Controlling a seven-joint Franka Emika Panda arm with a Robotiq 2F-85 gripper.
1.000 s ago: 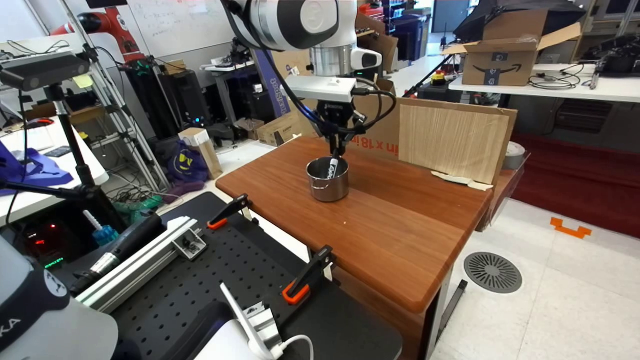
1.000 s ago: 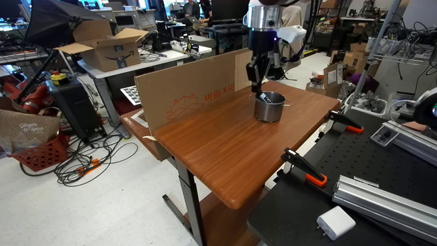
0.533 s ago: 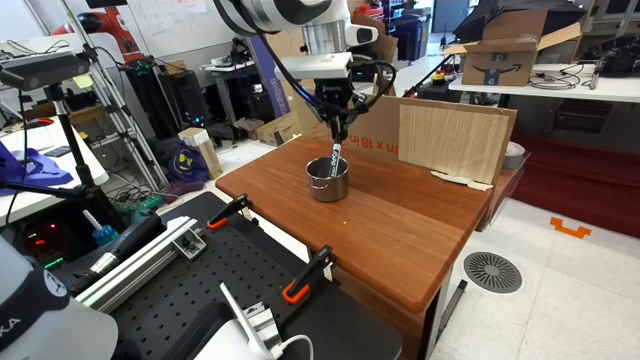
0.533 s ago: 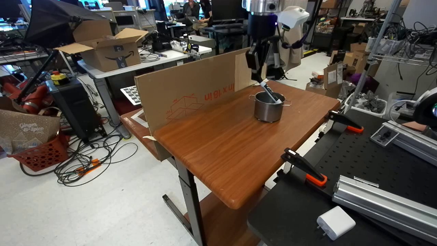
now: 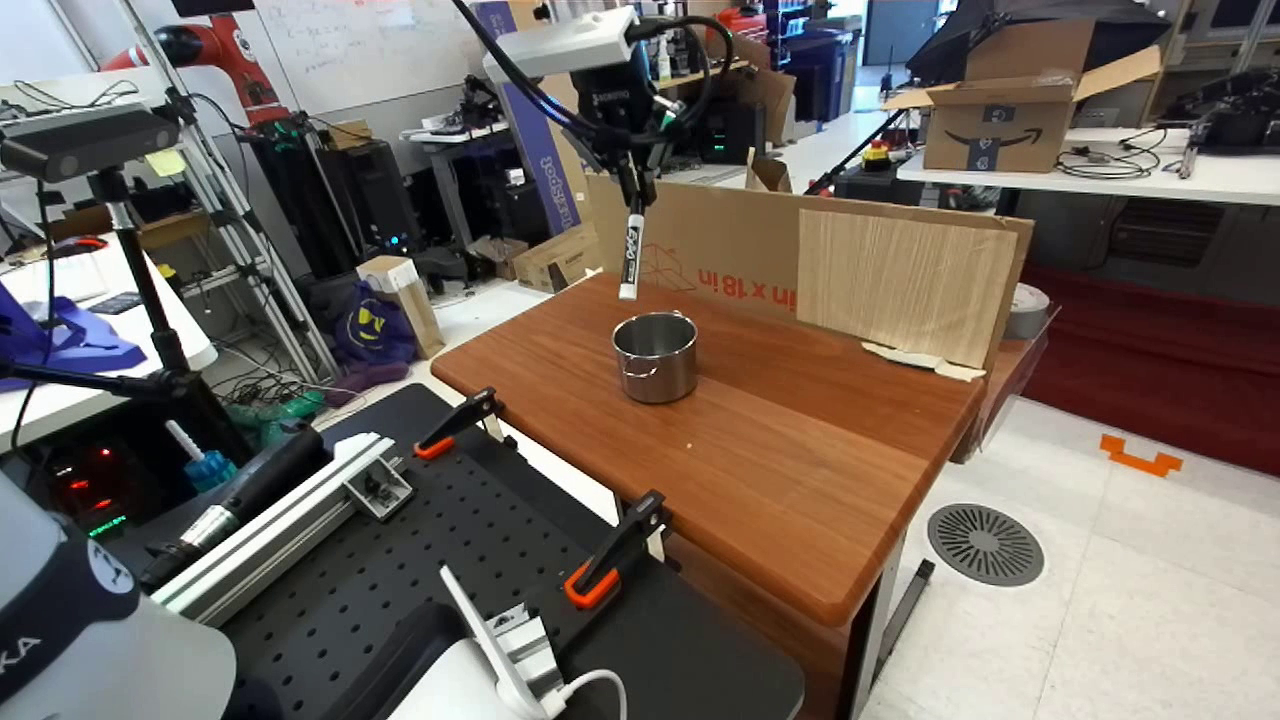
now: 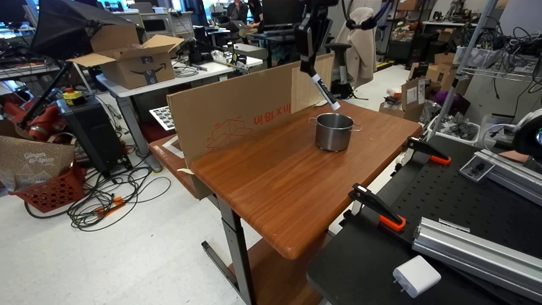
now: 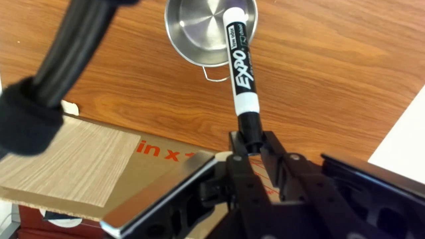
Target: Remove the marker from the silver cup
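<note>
The marker (image 7: 243,76), its white end inside the cup (image 6: 333,137) 0.5 seconds ago, now hangs higher than the rim; removal looks done, though setting it down likely remains. The claw (image 7: 251,142) pinches the black end. The long axis slants, white end pointing down, near the cup.

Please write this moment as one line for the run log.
end effector: holding marker by black end | marker: tilted, clear of silver cup | silver cup: upright on tabletop | placed: not yet
</note>
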